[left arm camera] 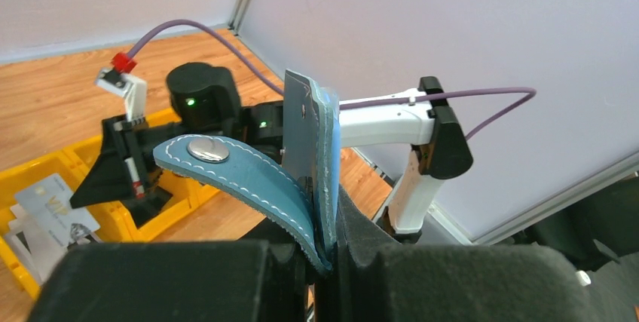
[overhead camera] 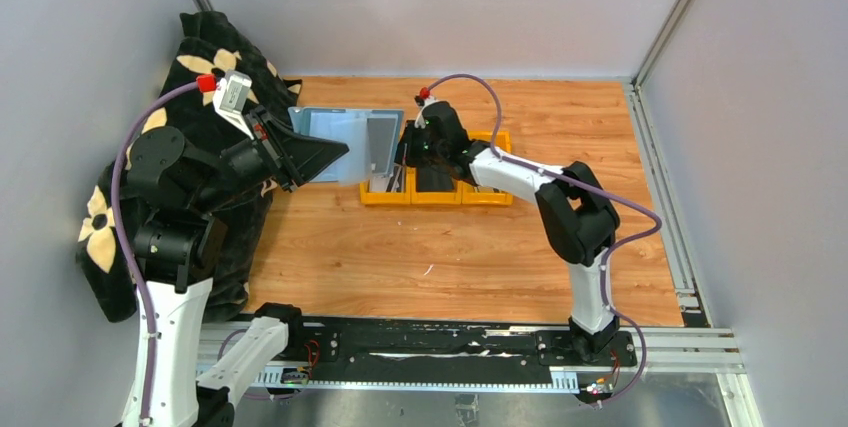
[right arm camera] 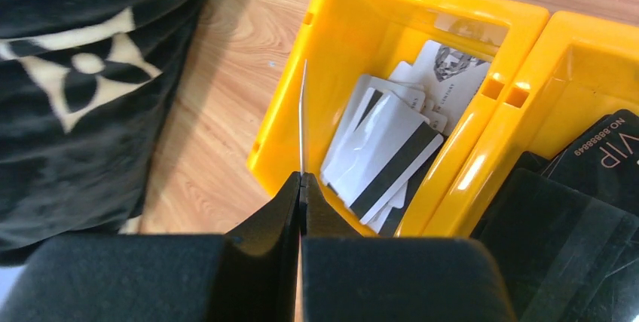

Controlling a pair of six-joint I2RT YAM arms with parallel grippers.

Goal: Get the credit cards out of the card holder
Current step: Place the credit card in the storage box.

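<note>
Right end effector (right arm camera: 301, 180) was clenched on one credit card (right arm camera: 303, 111), edge-on above the left yellow bin (right arm camera: 339, 28). Light cards (right arm camera: 384, 148) already lay in it, and dark cards (right arm camera: 595, 179) in the neighbouring bin (right arm camera: 580, 43). Left end effector (left arm camera: 325, 231) gripped the card holder (left arm camera: 307, 133), raised off the desk (overhead camera: 450, 247) left of the bins. We judged the task mostly done: drop this card, then check the holder. We couldn't see whether any remained inside.

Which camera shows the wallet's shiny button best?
Left wrist view: the snap sits close and sharp on its strap. From above only the card holder shows, no snap. Right wrist view shows neither.
</note>
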